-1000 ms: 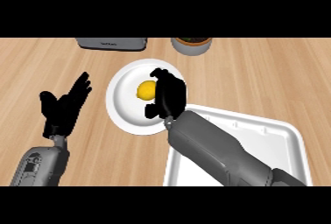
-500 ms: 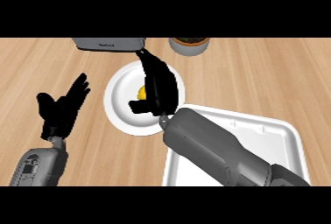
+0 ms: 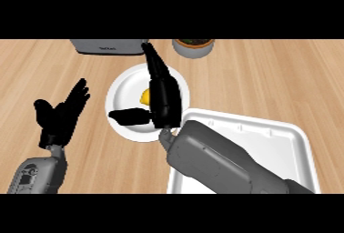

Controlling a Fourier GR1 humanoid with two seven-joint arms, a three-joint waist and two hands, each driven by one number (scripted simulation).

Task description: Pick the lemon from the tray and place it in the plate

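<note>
Plate (image 3: 128,84) sits mid-counter, lemon (image 3: 144,96) on it. Tray (image 3: 282,136) just right of and nearer than plate, edges near touching. Right hand (image 3: 163,98) over plate, partly covering lemon. Left hand (image 3: 62,116) left of plate. Toaster (image 3: 107,46) and pot (image 3: 193,47) behind plate.

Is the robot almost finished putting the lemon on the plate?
Nearly. Done: the lemon already lies on the white plate, not in the tray. In hand: nothing; the right hand is stretched out flat over the plate, partly hiding the lemon. The left hand rests open at the left. Left: probably just pulling the right hand away.
</note>
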